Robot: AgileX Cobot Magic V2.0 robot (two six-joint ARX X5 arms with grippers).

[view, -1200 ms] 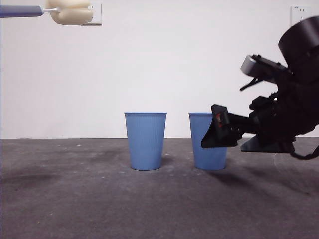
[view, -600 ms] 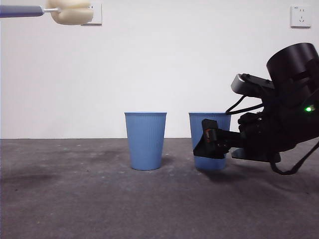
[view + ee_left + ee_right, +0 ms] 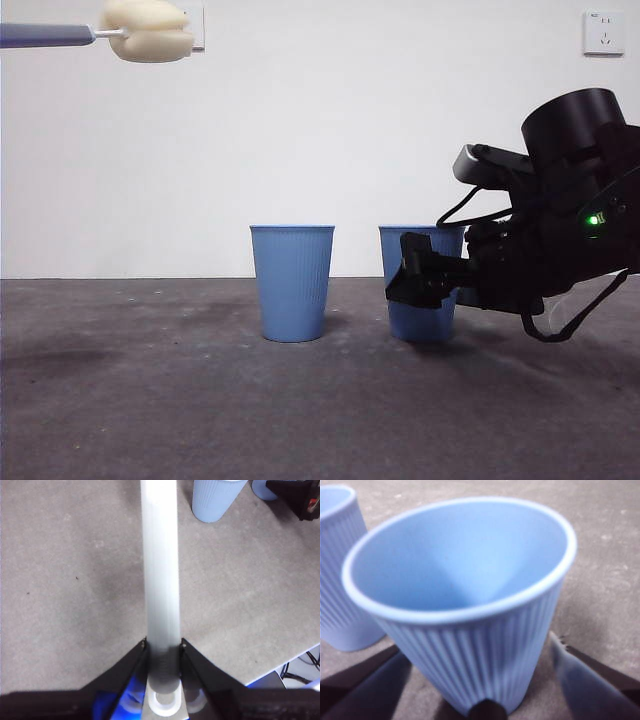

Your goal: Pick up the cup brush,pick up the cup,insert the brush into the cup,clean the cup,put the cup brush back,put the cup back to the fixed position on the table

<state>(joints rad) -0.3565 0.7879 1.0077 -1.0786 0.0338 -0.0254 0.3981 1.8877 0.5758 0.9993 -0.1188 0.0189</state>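
The cup brush [image 3: 150,30] hangs level near the top left of the front view, cream sponge head leading. My left gripper [image 3: 163,642] is shut on its grey handle [image 3: 160,555], high above the table [image 3: 200,400]. The right-hand blue cup [image 3: 420,325] stands upright on the table. My right gripper [image 3: 420,280] reaches in from the right at mid-height of this cup. In the right wrist view the cup [image 3: 465,580] sits between the two open jaws of the right gripper [image 3: 477,645], with a gap showing at one jaw.
A second, identical blue cup [image 3: 292,283] stands just left of the first, a small gap between them; it also shows in the wrist views [image 3: 335,580] [image 3: 215,500]. A white wall runs close behind the table, with a socket [image 3: 604,32] high on the right.
The right arm has come in leftward and lower, so its jaws now straddle the right cup. The brush has shifted slightly right and down. Both cups stand where they were.
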